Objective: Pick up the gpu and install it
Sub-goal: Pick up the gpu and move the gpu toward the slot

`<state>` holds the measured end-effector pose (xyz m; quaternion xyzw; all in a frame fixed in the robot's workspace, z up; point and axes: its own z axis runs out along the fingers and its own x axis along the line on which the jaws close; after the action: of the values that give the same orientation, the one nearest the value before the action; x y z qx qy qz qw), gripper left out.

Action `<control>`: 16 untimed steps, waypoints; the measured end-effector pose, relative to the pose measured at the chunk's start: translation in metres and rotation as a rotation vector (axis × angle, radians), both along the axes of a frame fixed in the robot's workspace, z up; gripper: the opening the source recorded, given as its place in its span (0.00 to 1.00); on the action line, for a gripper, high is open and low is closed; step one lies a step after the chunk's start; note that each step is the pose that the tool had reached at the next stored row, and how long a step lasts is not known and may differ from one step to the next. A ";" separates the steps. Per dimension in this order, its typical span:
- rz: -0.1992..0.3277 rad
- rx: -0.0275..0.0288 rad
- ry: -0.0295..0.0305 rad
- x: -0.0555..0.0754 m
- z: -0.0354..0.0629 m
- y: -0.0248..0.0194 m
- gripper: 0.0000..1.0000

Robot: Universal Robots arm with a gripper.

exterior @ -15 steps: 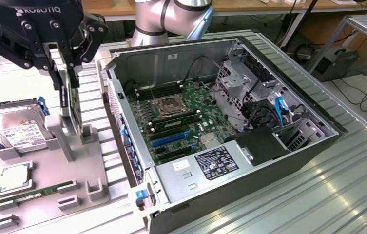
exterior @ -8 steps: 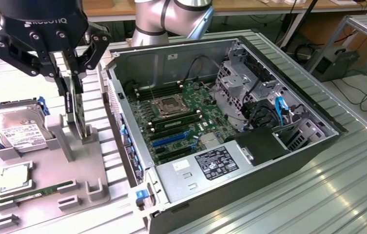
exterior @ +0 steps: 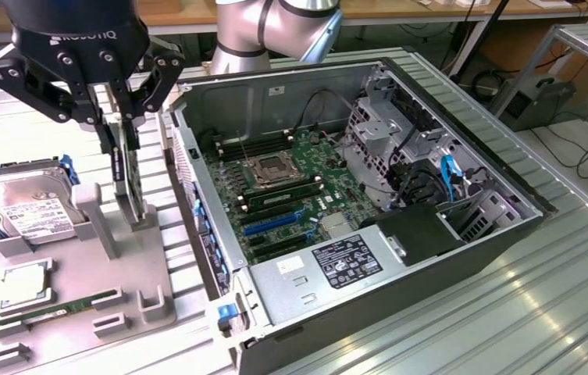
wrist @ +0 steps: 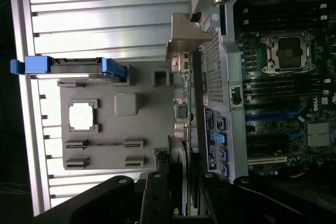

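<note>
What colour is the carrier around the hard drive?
The carrier is blue, clearest in the wrist view.

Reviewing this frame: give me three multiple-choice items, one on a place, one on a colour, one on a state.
1. Where is the gripper?
A) over the gpu at the gray holder tray
B) inside the computer case
C) above the power supply

2. What colour is the hard drive's carrier?
A) red
B) blue
C) yellow

3. How does the gpu sit?
A) flat on the tray
B) seated in a motherboard slot
C) upright on edge

Answers:
1 A, it hangs directly above the card at the tray.
2 B, blue rails flank the drive.
3 C, the card stands vertical under the gripper.
</note>
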<state>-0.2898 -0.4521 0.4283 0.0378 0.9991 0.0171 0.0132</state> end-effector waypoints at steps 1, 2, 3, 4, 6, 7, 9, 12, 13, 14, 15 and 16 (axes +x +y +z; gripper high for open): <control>0.000 0.0000 0.0000 0.001 0.0000 0.0000 0.26; 0.000 -0.0001 0.0001 0.002 0.0000 0.0000 0.26; 0.000 0.0000 -0.0001 0.002 0.0000 0.0000 0.26; 0.000 0.0000 0.0000 0.003 0.0000 0.0000 0.26; 0.000 0.0000 -0.0001 0.005 0.0000 0.0000 0.26; 0.000 0.0000 0.0000 0.005 0.0000 0.0000 0.26; 0.000 0.0000 0.0000 0.007 0.0000 0.0000 0.26; 0.000 -0.0001 0.0000 0.009 0.0000 0.0000 0.26; 0.000 0.0000 0.0000 0.010 0.0000 0.0000 0.26; 0.000 0.0000 0.0000 0.011 0.0000 0.0000 0.26; 0.000 0.0000 0.0000 0.012 0.0000 0.0000 0.26; 0.000 0.0000 0.0000 0.013 0.0000 0.0000 0.26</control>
<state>-0.2770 -0.4521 0.4283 0.0378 0.9991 0.0171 0.0133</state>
